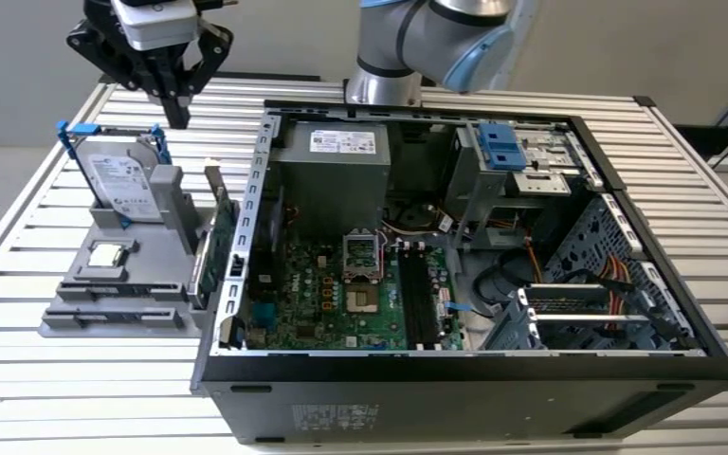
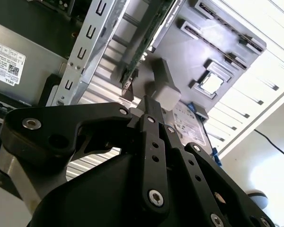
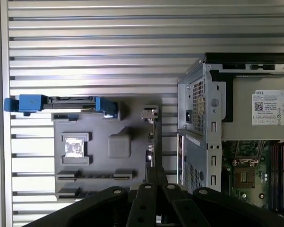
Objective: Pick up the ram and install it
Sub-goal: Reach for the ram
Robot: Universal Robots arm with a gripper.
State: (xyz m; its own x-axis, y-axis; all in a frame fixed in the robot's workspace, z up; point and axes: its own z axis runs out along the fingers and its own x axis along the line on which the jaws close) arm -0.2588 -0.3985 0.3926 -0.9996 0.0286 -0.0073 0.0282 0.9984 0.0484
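My gripper (image 1: 178,118) hangs shut and holds nothing, above the table's far left corner, behind the grey parts fixture (image 1: 111,313). Its fingers also meet in both wrist views (image 2: 149,105) (image 3: 156,174). Thin green boards stand on edge on the fixture's side next to the case. The darker narrow strip looks like the ram (image 1: 202,270), though I cannot tell for sure. Beside it stands the wider card (image 1: 227,237) with a metal bracket. The black memory slots (image 1: 416,296) on the motherboard lie bare in the open case.
The fixture also carries a hard drive (image 1: 124,185) with blue-tipped rails and a square silver processor (image 1: 109,254). The open computer case (image 1: 465,365) takes up the middle and the exterior view's right of the slatted table (image 1: 35,379). The arm's base (image 1: 383,85) stands behind it.
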